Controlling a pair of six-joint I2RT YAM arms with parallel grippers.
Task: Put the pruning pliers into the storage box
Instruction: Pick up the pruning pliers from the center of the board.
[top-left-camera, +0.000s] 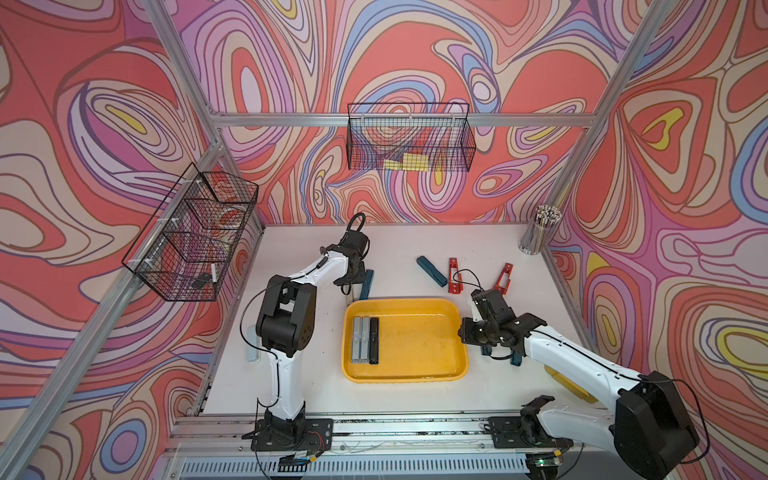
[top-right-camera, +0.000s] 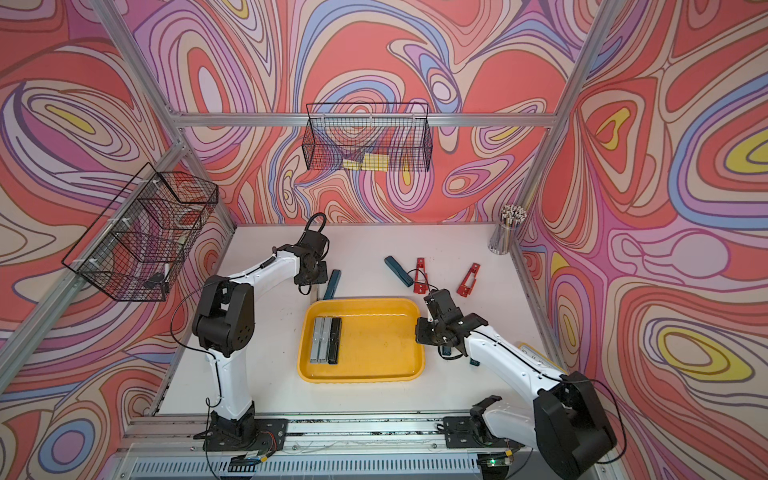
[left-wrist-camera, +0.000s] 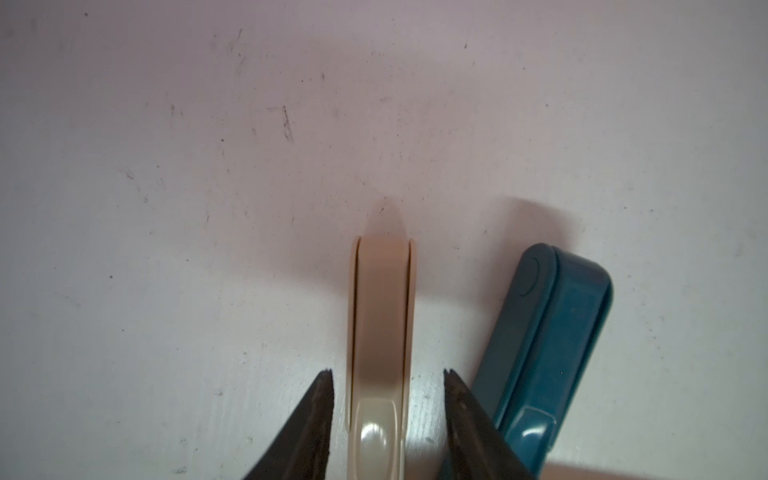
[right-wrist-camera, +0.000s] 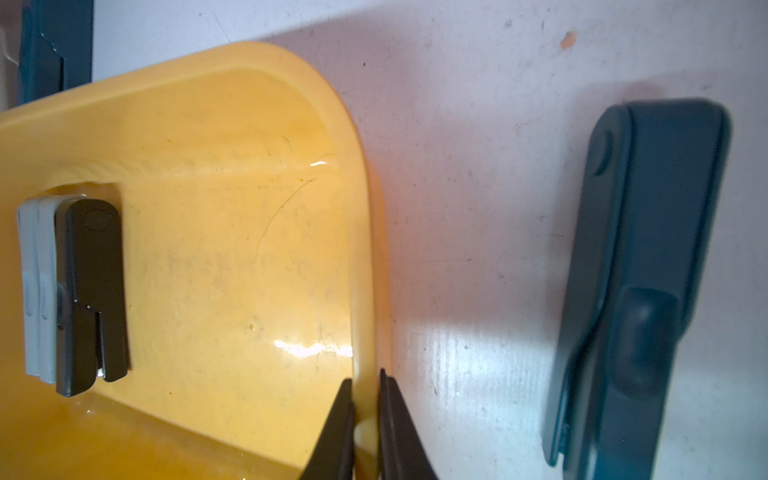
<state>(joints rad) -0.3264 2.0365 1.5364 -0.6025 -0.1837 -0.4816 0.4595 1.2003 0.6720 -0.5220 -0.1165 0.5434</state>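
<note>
The yellow storage box (top-left-camera: 419, 340) lies mid-table, with two grey pruning pliers (top-left-camera: 360, 340) and a black one (top-left-camera: 374, 340) side by side at its left end. My right gripper (right-wrist-camera: 366, 382) is shut on the box's right rim (right-wrist-camera: 365, 249). A teal pair (right-wrist-camera: 640, 282) lies on the table just outside that rim. My left gripper (left-wrist-camera: 388, 372) is open and straddles beige pliers (left-wrist-camera: 382, 332) flat on the table, with a gap on each side. Another teal pair (left-wrist-camera: 552, 345) lies right beside them. Further back lie a teal pair (top-left-camera: 430, 270) and two red ones (top-left-camera: 454, 276) (top-left-camera: 503, 277).
A black wire basket (top-left-camera: 409, 141) hangs on the back wall and another (top-left-camera: 195, 241) on the left wall. A clear cup of white-tipped sticks (top-left-camera: 540, 230) stands in the back right corner. A yellow object (top-left-camera: 573, 386) lies partly under the right arm.
</note>
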